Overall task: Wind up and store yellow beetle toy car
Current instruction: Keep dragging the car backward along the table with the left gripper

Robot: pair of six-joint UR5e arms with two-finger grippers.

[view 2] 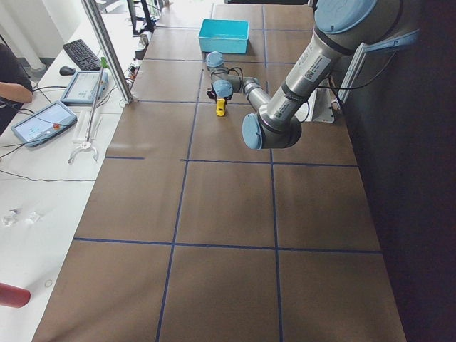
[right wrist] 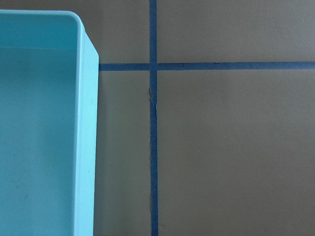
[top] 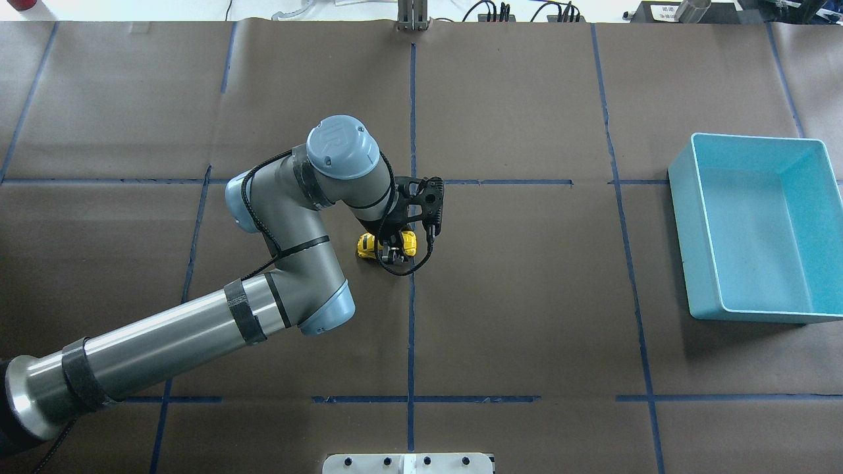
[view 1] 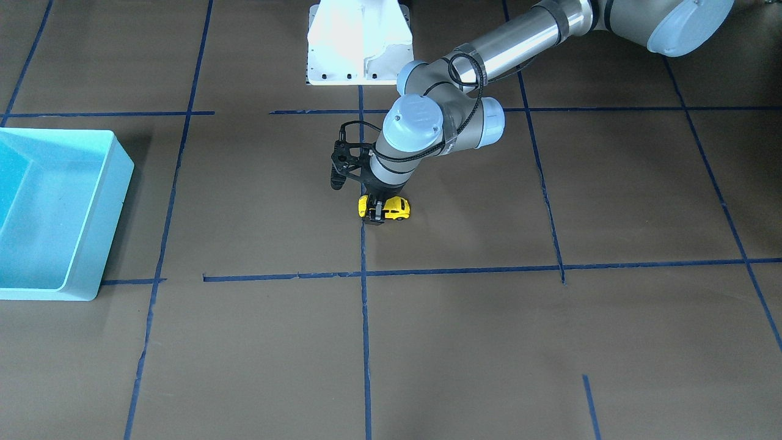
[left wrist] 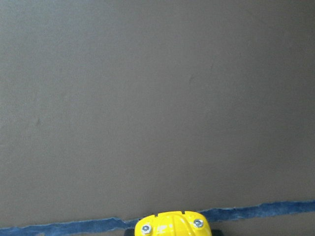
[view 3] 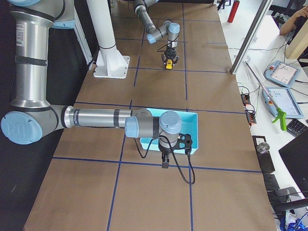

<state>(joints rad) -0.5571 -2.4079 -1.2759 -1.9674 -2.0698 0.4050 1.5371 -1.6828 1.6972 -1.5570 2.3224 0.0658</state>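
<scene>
The yellow beetle toy car [view 1: 397, 209] stands on its wheels on the brown table near the middle, beside a blue tape line. My left gripper [view 1: 374, 214] comes straight down on it, one black finger on each side, shut on the car. The overhead view shows the car [top: 366, 245] partly under the gripper [top: 388, 251]. The left wrist view shows only the car's yellow end [left wrist: 172, 225] at the bottom edge. My right gripper [view 3: 165, 162] shows only in the exterior right view, hanging at the near edge of the teal bin [view 3: 192, 118]; I cannot tell whether it is open or shut.
The empty teal bin [top: 698, 250] sits at the table's right side, well away from the car; its rim [right wrist: 86, 123] fills the left of the right wrist view. The white robot base [view 1: 357, 43] stands at the table's near edge. Blue tape lines cross the table.
</scene>
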